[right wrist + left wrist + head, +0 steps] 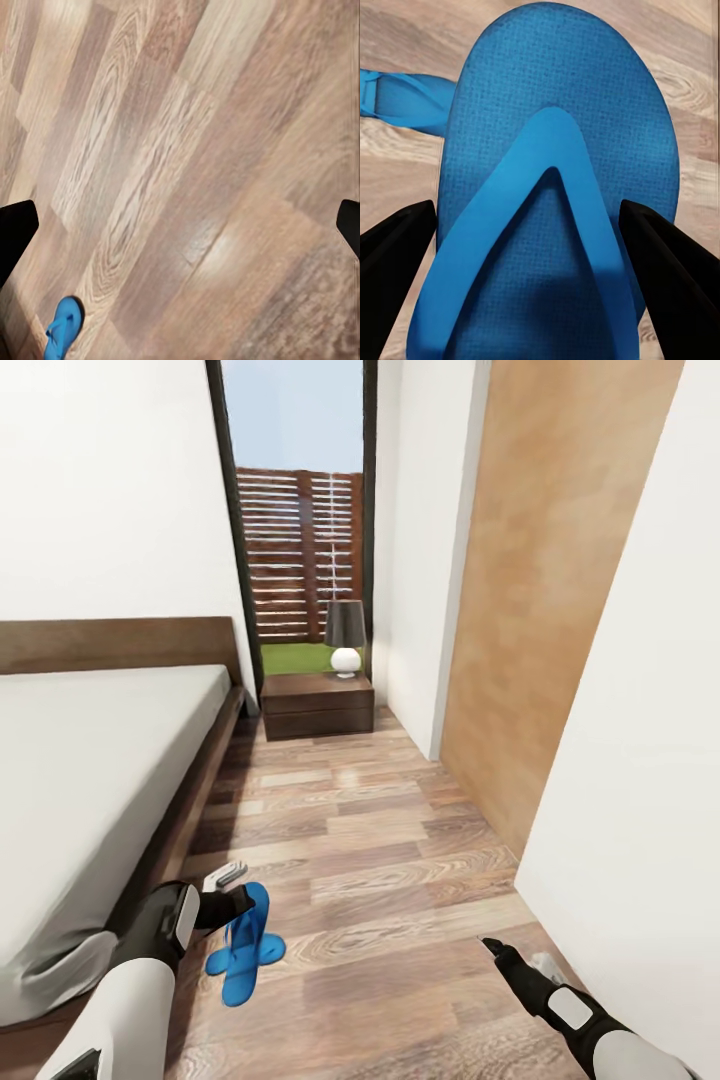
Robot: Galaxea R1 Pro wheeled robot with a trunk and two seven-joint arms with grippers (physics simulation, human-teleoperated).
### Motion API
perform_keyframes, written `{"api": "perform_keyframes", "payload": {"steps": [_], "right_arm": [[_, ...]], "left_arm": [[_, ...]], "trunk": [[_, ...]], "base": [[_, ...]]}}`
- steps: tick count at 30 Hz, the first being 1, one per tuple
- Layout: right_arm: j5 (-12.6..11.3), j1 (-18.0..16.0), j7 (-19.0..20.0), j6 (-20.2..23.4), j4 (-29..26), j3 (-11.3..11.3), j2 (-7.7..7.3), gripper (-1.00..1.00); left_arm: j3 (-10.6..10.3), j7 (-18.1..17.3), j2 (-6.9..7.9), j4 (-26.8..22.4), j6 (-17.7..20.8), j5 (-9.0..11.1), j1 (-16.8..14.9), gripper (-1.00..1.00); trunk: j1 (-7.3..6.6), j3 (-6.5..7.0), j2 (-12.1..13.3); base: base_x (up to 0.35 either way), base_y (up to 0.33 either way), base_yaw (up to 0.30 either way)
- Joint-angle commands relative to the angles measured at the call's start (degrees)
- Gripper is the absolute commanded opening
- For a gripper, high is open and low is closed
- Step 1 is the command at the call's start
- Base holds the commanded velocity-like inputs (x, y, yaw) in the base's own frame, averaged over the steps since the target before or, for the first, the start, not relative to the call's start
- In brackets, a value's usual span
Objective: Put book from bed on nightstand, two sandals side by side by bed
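Left gripper (540, 225) is holding a bright blue flat flip-flop sandal (555, 210) above the brown wood-plank floor (400, 880) beside the grey-mattressed bed (90, 760). Advice: keep hold of the sandal, carrying it to beside the second sandal (405, 105) on the floor.

White arm shells; black wrists; black, tapered gripper fingers (660, 262).

There are two blue sandals (245, 945) (one on the floor, one in the left gripper), one bed (90, 760), one nightstand (317, 705), and one lamp (345, 638).
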Motion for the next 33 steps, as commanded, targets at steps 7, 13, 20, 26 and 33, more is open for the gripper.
{"api": "perform_keyframes", "payload": {"steps": [7,13,20,26,33], "right_arm": [[-0.59,-0.02,0.08,0.4,-0.06,0.03,0.0,1.0],[-0.59,-0.02,0.08,0.4,-0.06,0.03,0.0,1.0],[-0.56,-0.02,0.01,0.4,-0.06,0.03,0.0,1.0],[-0.44,-0.02,0.02,0.4,-0.1,0.09,0.0,1.0],[-0.42,-0.02,0.07,0.46,-0.22,0.4,0.0,1.0]], "left_arm": [[0.41,-0.51,0.01,-0.08,0.22,-0.56,-0.05,-1.0],[0.39,-0.52,0.02,-0.07,0.22,-0.56,-0.05,-1.0],[0.39,-0.56,0.02,-0.04,0.22,-0.57,-0.05,-1.0],[0.36,-0.52,-0.05,0.08,0.2,-0.63,-0.05,-1.0],[0.08,-0.39,-0.36,0.51,-0.47,-0.76,-0.05,-1.0]], "trunk": [[-0.01,-0.06,-0.02],[-0.01,-0.06,-0.02],[-0.01,-0.19,-0.02],[-0.01,-0.21,-0.02],[-0.01,-0.22,-0.02]], "base": [[0.0,0.125,-0.269],[0.0,0.124,-0.266],[0.0,0.102,-0.143],[0.0,0.013,-0.015],[0.0,0.002,-0.002]]}}
